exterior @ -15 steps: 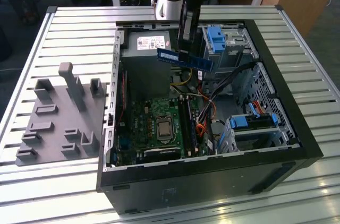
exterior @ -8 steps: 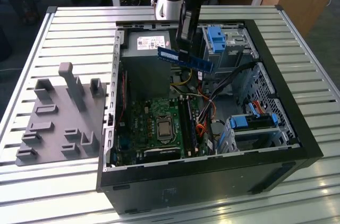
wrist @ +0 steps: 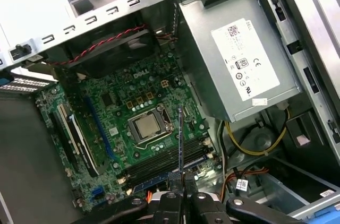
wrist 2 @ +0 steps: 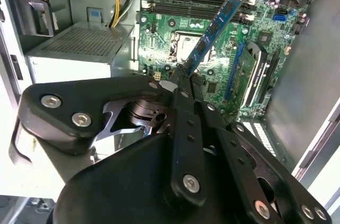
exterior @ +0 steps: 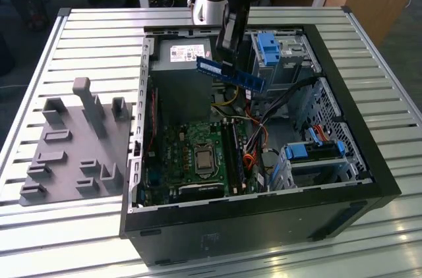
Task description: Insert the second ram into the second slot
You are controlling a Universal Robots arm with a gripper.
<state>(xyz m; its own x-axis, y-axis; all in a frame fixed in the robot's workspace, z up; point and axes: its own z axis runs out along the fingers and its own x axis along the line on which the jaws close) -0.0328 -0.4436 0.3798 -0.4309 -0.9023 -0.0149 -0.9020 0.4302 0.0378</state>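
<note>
While the fingers [wrist 2: 179, 87] are pinching the ram [wrist 2: 215, 25], it is hanging just beyond their tips, apart from the slots [wrist: 159, 164] below; approaching is the step, probably calling for squaring it to its slot.

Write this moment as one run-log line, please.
gripper: shut on second ram | second ram: tilted, in air above open computer case | insertion: not yet done

Workshop, with opened computer case [exterior: 250, 235] on slatted bench [exterior: 99, 34].
</note>
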